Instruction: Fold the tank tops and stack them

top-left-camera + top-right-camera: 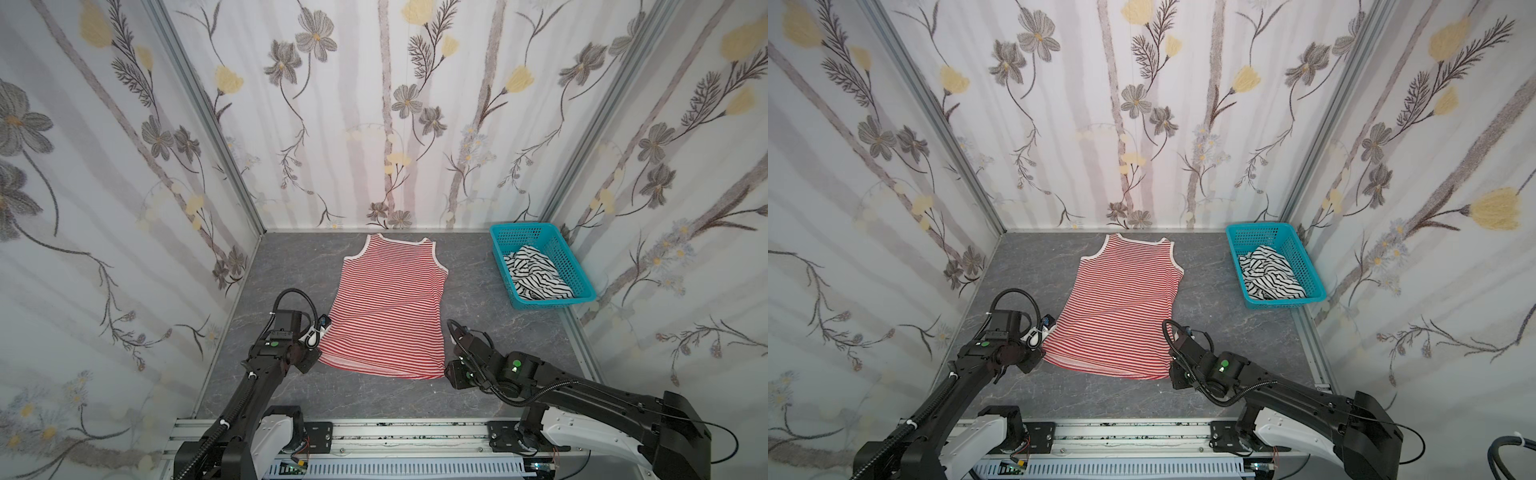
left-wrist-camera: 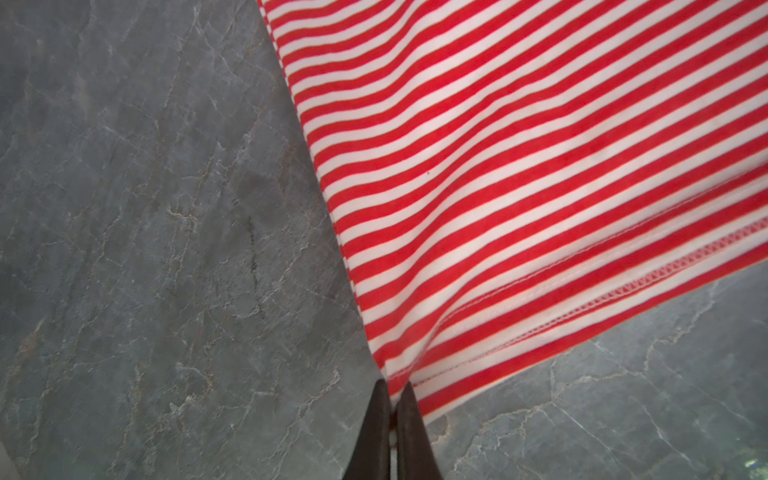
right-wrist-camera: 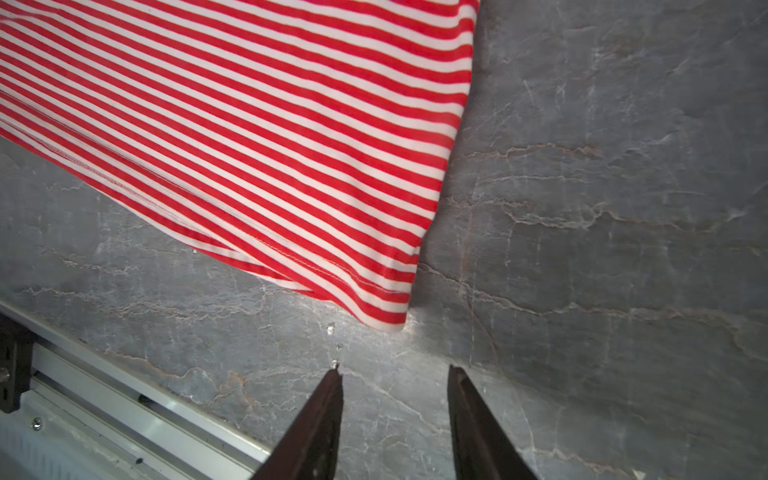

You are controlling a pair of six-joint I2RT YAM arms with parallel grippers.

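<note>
Left hand (image 2: 392, 395) is clamped shut on the near-left hem corner of the red-and-white tank top (image 1: 390, 307). In the left wrist view I see the corner pinched right at the tips, with the hem beside it looking slightly raised off the grey tabletop (image 1: 291, 270). The rest of the top lies spread out mid-tabletop, front or back up I can't tell, straps toward the back wall and hem toward the arm bases. Right hand (image 3: 395, 370) sits just off the near-right hem corner, jaws partway apart and gripping nothing; the corner lies just ahead, not touching. At the far right, back corner, the teal basket (image 1: 523, 227) holds the black-and-white tank top (image 1: 536, 274), crumpled, unfolded.
</note>
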